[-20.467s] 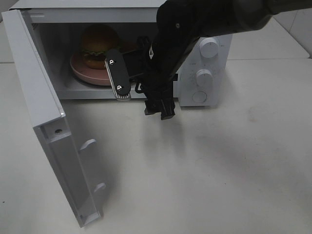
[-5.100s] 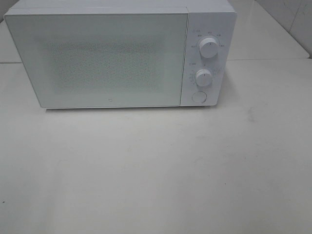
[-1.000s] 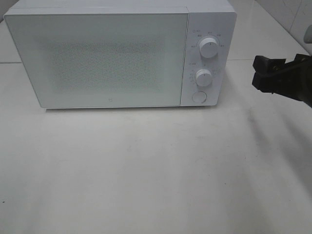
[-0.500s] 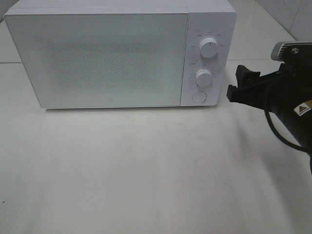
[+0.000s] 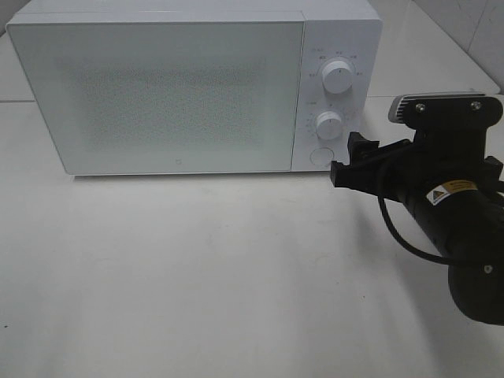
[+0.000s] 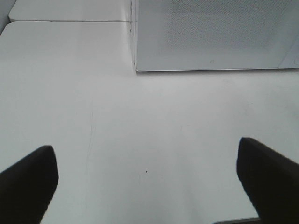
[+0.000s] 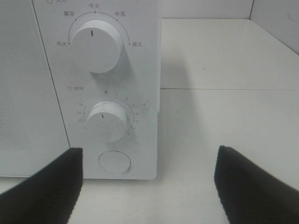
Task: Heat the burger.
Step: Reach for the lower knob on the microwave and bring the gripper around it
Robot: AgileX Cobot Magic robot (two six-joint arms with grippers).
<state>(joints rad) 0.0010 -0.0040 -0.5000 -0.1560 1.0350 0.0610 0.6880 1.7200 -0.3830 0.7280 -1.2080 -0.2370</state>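
Note:
The burger is hidden; the white microwave has its door shut. My right gripper is open and empty, just right of the control panel, level with the lower knob and the round button. In the right wrist view the open gripper faces the upper knob, the lower knob and the button. My left gripper is open and empty over bare table, in front of the microwave's lower corner. It is out of the exterior high view.
The microwave stands at the back of a white table. A tiled wall rises at the back right. The right arm's black body hangs over the table's right side.
The right arm has moved left from the right edge, bringing its open gripper close to the control panel. The microwave door, open with the burger inside long before, is shut.

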